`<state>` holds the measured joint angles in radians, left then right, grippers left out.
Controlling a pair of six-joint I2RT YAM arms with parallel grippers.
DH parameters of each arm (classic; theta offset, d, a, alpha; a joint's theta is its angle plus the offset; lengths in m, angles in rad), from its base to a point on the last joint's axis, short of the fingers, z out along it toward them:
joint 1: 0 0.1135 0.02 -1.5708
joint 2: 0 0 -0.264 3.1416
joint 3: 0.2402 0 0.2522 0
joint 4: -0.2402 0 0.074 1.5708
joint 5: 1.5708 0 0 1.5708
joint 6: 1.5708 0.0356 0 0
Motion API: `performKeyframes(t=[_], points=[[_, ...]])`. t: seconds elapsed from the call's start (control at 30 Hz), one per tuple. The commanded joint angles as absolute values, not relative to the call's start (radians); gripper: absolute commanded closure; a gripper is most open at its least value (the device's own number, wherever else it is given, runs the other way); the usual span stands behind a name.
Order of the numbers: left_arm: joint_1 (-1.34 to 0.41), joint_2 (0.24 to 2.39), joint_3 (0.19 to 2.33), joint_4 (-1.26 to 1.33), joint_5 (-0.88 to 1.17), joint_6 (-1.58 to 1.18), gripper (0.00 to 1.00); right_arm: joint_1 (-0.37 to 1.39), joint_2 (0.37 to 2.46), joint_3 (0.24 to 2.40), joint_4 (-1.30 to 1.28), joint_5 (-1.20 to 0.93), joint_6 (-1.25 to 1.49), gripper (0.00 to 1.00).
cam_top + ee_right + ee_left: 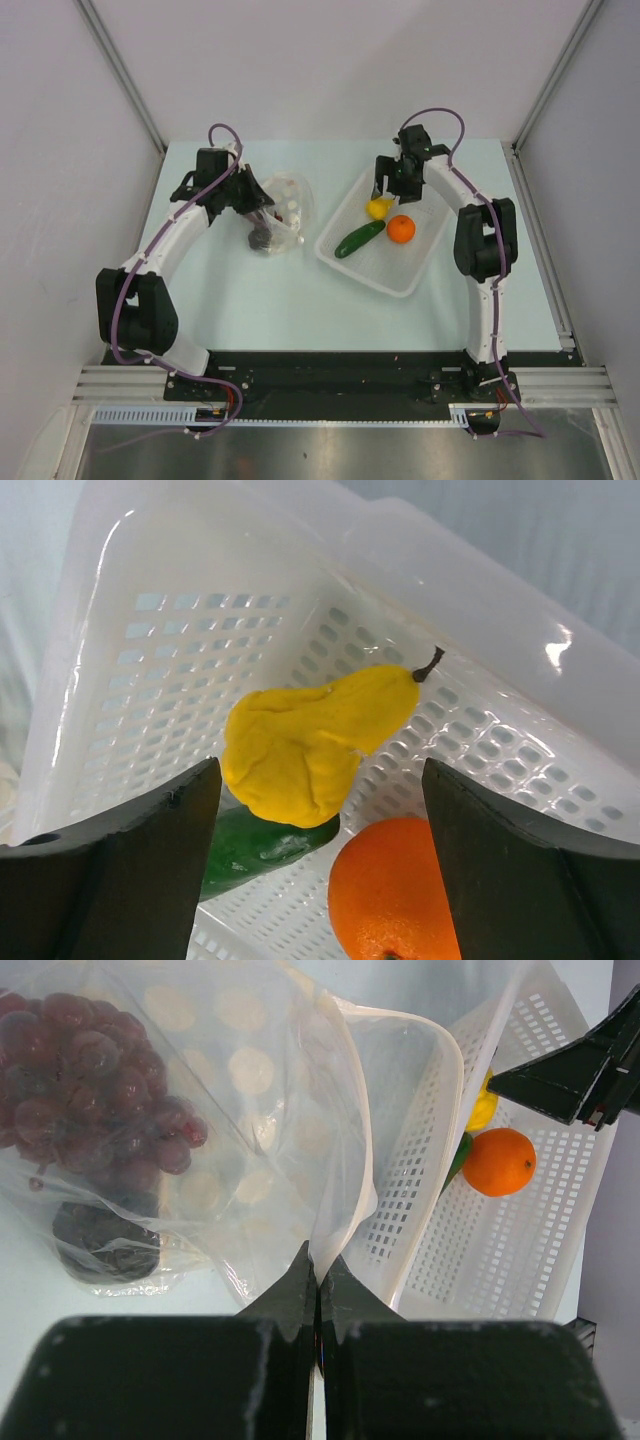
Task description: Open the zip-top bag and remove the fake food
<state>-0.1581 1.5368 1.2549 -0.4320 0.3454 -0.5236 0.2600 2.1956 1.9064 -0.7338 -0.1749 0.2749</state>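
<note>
Left gripper (318, 1272) clamps bag (250, 1110) rim beside basket (500, 1250) — anchors it for unloading. Right gripper (320, 770), jaws apart, over pear (300, 742) — inside basket.

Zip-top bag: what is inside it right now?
A dark red-purple grape bunch and, beside it, a small dark round fruit show through the zip-top bag. Some pale round patches also show; what they are is unclear. Folds of plastic could hide more.

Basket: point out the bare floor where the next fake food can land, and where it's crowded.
Bare floor: the near strip of the basket, between the orange, the cucumber and the near rim. Crowded: the far side, where the pear touches the cucumber under the open right tool.
</note>
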Motion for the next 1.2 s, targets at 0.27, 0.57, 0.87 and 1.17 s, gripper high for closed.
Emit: performKeyframes(t=[0.27, 0.57, 0.87, 1.17], points=[[-0.152, 1.482, 1.298, -0.428, 0.350, -0.522, 1.00, 0.480, 2.028, 1.997, -0.686, -0.115, 0.288, 0.21], [-0.152, 1.473, 1.322, -0.431, 0.351, -0.523, 1.00, 0.624, 2.062, 1.997, -0.437, -0.353, 0.399, 0.47], [-0.152, 1.459, 1.336, -0.436, 0.359, -0.528, 1.00, 0.672, 2.233, 2.084, -0.396, -0.425, 0.446, 0.62], [-0.155, 1.468, 1.321, -0.411, 0.396, -0.549, 1.00, 0.676, 2.391, 2.203, -0.393, -0.410, 0.463, 0.59]])
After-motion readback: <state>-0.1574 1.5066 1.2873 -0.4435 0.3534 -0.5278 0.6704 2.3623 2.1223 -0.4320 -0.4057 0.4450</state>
